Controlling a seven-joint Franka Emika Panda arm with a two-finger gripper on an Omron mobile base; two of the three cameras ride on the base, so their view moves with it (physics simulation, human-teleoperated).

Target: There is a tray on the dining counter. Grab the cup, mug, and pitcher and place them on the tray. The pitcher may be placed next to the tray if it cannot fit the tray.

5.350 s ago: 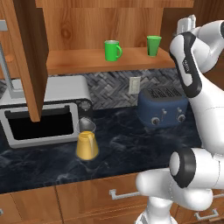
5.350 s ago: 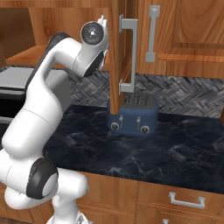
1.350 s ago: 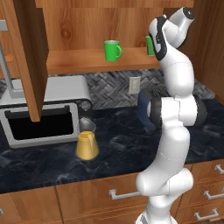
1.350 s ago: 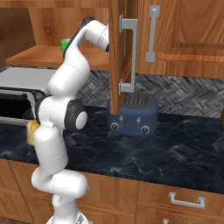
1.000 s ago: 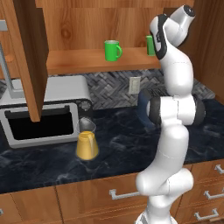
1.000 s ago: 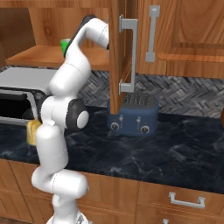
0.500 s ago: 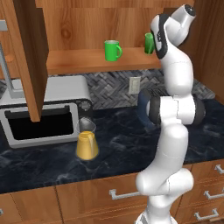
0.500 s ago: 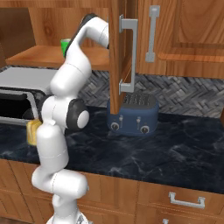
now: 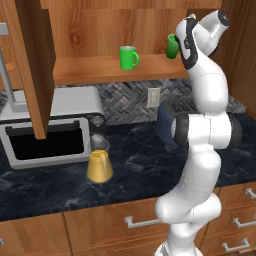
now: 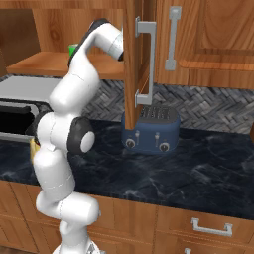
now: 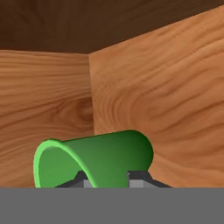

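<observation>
Mug left of cup, on shelf

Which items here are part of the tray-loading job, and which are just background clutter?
Job items: cup, gripped by the hand in the cabinet; mug on the shelf; pitcher on the counter.

Background: microwave, blue toaster, open cabinet door, wall outlet.

I see even, bright rendered light, soft shadow beneath the shelf, no glare, blur or edge distortion.
</observation>
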